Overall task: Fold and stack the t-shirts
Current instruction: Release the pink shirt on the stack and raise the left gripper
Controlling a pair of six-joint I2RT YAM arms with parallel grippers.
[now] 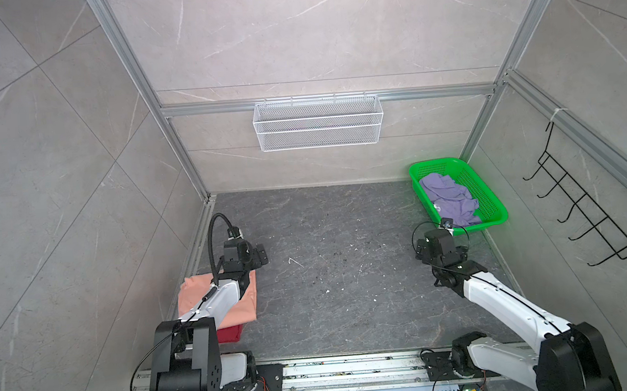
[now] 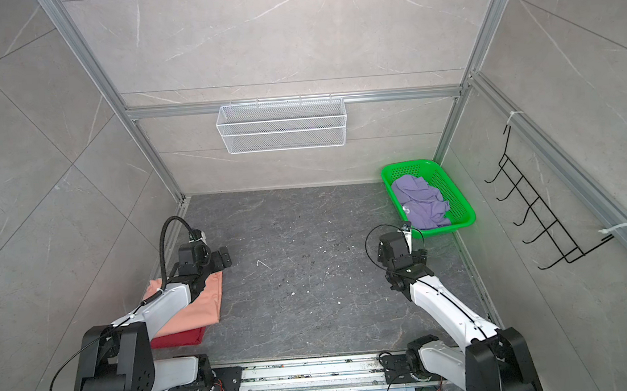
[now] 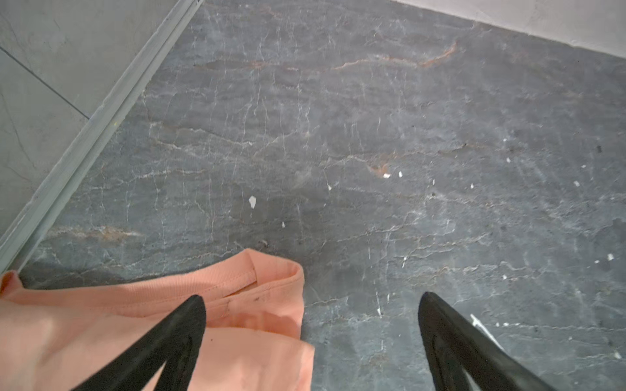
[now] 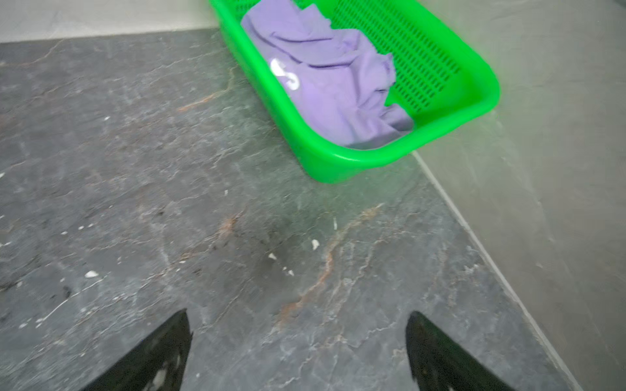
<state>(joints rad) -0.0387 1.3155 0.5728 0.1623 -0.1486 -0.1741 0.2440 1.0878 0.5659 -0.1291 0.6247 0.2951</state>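
Lavender t-shirt crumpled inside green basket, just ahead of your right tool, jaws wide, empty. Left tool wide, empty, well apart from basket. Your right tool nearer: use it.

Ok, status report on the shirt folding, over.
Left end effector and right end effector open, empty. Peach shirt folded atop red shirt; purple shirt crumpled in green basket. Nothing blocking the basket.
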